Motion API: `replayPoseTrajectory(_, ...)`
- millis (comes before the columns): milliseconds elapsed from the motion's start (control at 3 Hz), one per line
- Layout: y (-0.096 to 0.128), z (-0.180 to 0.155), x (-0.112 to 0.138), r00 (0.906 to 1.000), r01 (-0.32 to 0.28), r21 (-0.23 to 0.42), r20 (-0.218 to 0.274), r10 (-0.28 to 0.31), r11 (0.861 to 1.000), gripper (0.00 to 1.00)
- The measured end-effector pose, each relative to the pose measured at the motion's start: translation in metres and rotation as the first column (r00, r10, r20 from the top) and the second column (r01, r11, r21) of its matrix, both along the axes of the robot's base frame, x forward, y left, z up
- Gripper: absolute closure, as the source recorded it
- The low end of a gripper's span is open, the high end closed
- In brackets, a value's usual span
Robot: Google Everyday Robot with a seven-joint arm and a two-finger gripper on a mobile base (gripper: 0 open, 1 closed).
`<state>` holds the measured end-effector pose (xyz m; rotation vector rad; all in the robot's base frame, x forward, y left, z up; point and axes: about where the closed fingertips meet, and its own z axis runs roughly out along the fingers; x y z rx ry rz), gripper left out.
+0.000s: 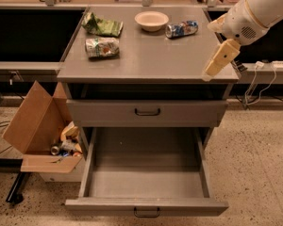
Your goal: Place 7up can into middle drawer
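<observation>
**Reach for the 7up can: go long, go low, pick the right one**

My gripper (211, 70) hangs at the R front corner of the cabinet top (155, 55), angled down and left, just over the edge. It's set fully open. Nothing visible in its hold.

Nearest thing to me is the blue/silver/red can (181, 29), lying on its side at the back R. Wrong one, so skip it. Next to it is a pale bowl (151, 20), which I should pass w/o clipping on the way across.

Target is the 7up can (102, 47), silver-white w/ green, on its side toward the L front of the top, well apart from me. Just behind it lies a green foil bag (102, 26), near but not touching as far as I can tell.

How I'd do it, imo:
- Cross above the top, in front of bowl and other can.
- Come down over the can's middle, jaws across its short axis, not end to end.
- It's dented and lying flat, so prob rolls if nudged. Close square, don't push sideways.
- Keep clear of the bag behind.

Middle drawer (146, 185) is already pulled out below, tray bare. Drawer front above it (108, 113) is closed.
</observation>
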<state>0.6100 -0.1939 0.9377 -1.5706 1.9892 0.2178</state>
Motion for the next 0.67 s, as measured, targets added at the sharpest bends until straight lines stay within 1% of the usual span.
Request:
replayPoseTrajectory(333, 0.02, -0.008, 0.022, 0.9996, -0.028, 0.003, 0.007, 0.028, 1.0, 0.0)
replayPoseTrajectory(667, 0.063, -0.02, 0.061, 0.9937, -0.107, -0.007, 0.03, 0.108, 0.994, 0.0)
